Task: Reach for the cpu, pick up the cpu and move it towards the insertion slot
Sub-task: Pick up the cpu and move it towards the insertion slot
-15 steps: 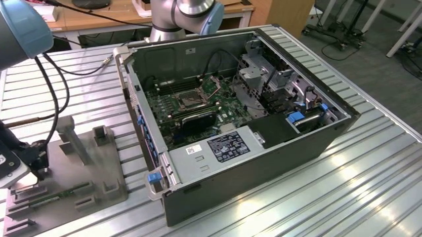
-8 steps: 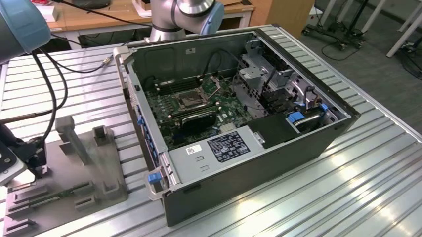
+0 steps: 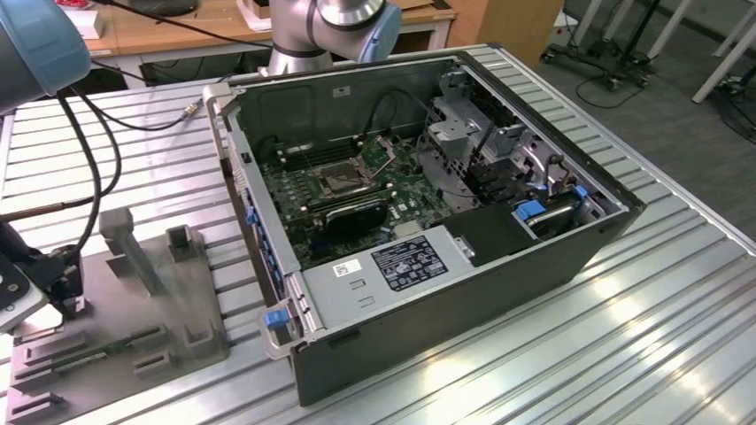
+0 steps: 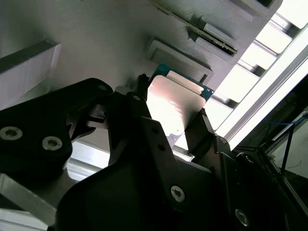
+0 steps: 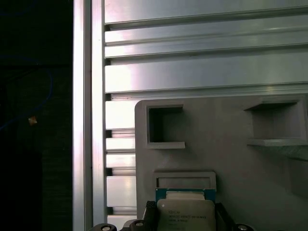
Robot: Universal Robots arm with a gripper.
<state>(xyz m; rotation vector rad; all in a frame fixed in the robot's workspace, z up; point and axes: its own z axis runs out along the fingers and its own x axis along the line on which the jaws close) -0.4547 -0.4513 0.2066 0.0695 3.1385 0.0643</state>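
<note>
Silvery-topped, the cpu [image 4: 177, 106] is clamped between the gripper's [image 4: 172, 98] dark fingers [image 4: 201, 127] at the grey tray [image 5: 231, 159] — well apart from the insertion slot [image 3: 336, 180] inside the computer case [image 3: 473, 292] on the surface [image 3: 638, 354].

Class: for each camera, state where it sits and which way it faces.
Exterior view: high up, looking down on computer case and grey tray; arm shows.
First wrist view: on the wrist, facing cpu and tray; gripper flanks the cpu.
Second wrist view: on the wrist, looking along the gripper shut on the cpu.
Shared: cpu, tray.
</note>
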